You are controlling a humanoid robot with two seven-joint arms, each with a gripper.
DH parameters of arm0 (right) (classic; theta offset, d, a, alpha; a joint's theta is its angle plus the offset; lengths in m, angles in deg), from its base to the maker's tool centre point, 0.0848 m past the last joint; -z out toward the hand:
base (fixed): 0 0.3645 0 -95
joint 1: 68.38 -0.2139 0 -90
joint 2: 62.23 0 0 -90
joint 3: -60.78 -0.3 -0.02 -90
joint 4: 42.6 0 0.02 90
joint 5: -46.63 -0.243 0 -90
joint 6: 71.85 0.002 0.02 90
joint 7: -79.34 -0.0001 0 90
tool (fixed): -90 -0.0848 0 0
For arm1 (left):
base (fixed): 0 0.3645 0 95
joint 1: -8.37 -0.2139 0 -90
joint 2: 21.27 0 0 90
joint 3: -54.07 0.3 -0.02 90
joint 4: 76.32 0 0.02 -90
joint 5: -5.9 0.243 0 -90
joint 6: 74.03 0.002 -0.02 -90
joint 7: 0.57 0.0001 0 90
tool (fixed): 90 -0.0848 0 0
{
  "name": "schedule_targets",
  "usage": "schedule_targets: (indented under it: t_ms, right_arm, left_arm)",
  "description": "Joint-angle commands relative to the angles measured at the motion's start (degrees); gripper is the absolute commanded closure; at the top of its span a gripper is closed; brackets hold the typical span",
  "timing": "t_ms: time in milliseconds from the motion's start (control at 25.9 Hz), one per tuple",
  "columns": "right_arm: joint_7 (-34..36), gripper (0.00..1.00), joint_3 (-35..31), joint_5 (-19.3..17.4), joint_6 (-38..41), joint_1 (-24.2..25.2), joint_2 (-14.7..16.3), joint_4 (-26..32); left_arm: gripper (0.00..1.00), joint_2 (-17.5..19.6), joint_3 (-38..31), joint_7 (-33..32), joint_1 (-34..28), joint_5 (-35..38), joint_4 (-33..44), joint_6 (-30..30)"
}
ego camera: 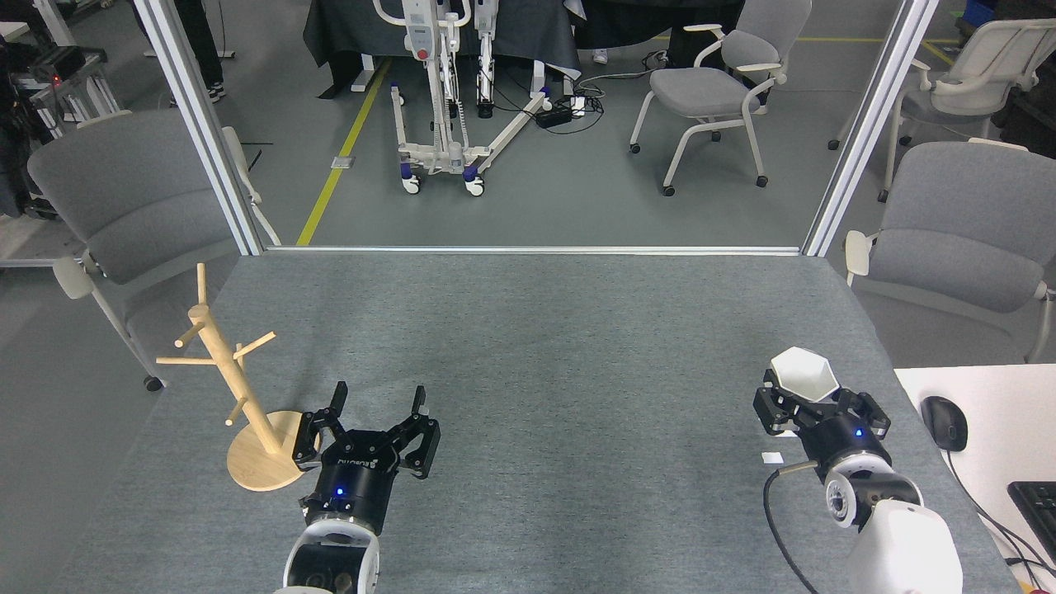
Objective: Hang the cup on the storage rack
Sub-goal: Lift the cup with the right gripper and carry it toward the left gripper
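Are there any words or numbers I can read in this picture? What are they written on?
None can be read.
Left gripper: pale lettering on its black body, too small and blurred to read.
Small white tag on the table, beside the right gripper: looks blank.
Cup and storage rack: no writing visible.

The storage rack [250, 412] stands on the tabletop [536, 346] near its left edge, and the left pincer [378, 398] lies just right of the rack's base. Well apart, near the right edge, the right pincer [804, 394] holds the cup [803, 375] above the tabletop. A computer mouse [944, 422] and a keyboard [1038, 516] lie on a separate desk [982, 396] further right. Chairs [132, 206] stand beyond the far corners.
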Motion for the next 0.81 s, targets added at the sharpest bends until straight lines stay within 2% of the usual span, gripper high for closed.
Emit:
schedule_targets:
  t_ms: [0, 77, 155, 309, 426, 580, 696, 774]
  right_arm:
    - [-9.5, 0.61, -1.6, -1.5, -0.4, 1.8, -0.2, 12.0]
    - [-12.7, 0.61, -1.6, -3.4, -0.6, 2.8, -0.4, 18.1]
    - [-14.8, 0.61, -1.4, -3.6, -0.9, 3.6, -0.9, 22.7]
    - [-17.3, 0.61, 2.3, -3.6, -6.7, 3.9, -1.7, 28.6]
    - [-17.5, 0.61, 8.4, -3.6, -14.4, 3.7, -1.4, 31.0]
    - [-18.5, 0.61, 19.1, -3.3, -28.6, 3.5, -1.3, 33.5]
    - [-20.1, 0.61, 26.3, -2.2, -39.0, 3.0, -0.9, 34.5]
    - [-21.4, 0.61, 29.8, -0.1, -44.3, 2.9, -0.8, 35.5]
  left_arm:
    - [0.0, 0.6, 0.0, 0.6, -0.7, 0.0, 0.4, -1.5]
    - [0.0, 1.7, 0.2, 0.7, -1.9, 0.3, 1.1, -2.6]
    - [0.0, 4.2, 0.3, 1.1, -4.0, 0.6, 3.4, -5.1]
    - [0.01, 6.2, 2.7, 2.4, -7.6, 0.9, 7.7, -10.9]
    - [0.01, 7.6, 6.0, 2.3, -8.4, 3.3, 9.7, -12.3]
    - [0.01, 7.6, 11.1, 1.9, -7.7, 13.0, 9.6, -12.4]
    - [0.01, 7.3, 14.1, 1.3, -5.4, 14.3, 9.3, -13.6]
    - [0.01, 7.3, 15.7, 0.6, -3.2, 14.4, 9.1, -15.0]
